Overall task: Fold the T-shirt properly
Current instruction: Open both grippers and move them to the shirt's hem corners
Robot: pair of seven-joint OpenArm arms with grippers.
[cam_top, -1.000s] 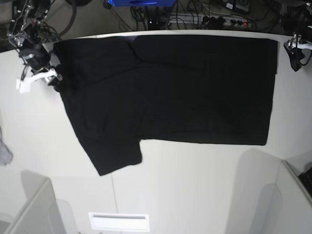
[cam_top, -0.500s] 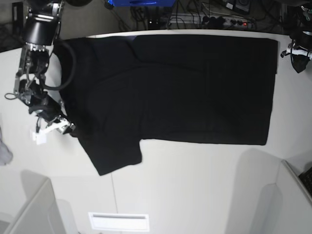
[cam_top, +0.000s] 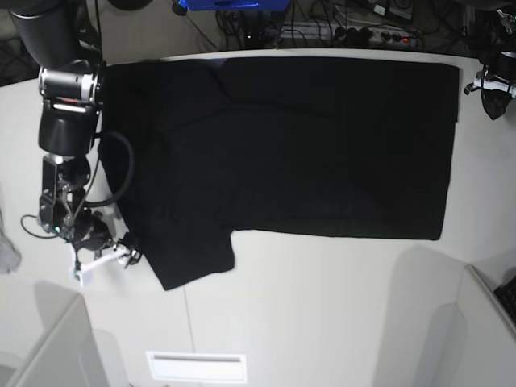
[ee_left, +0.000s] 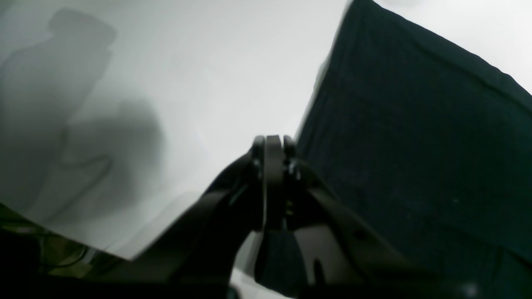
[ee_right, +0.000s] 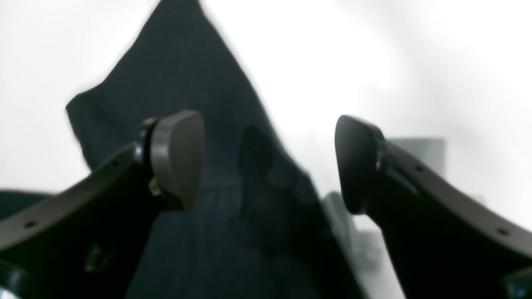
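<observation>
— Where did the T-shirt (cam_top: 306, 145) lie?

— Flat on the worktop (cam_top: 322, 306), long axis side to side.

— Which arm was nearer the sleeve?

— The right gripper (cam_top: 121, 254), fingers (ee_right: 178, 158) spread wide, empty, hovering above the shirt (left gripper (ee_left: 268, 182) pinched closed, empty).

Matt black cloth T-shirt (cam_top: 322, 145)

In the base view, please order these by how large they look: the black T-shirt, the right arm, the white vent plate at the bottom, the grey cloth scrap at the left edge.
1. T-shirt
2. right arm
3. white vent plate
4. grey cloth scrap, cut off by the frame edge, so its full size is unsure.
</observation>
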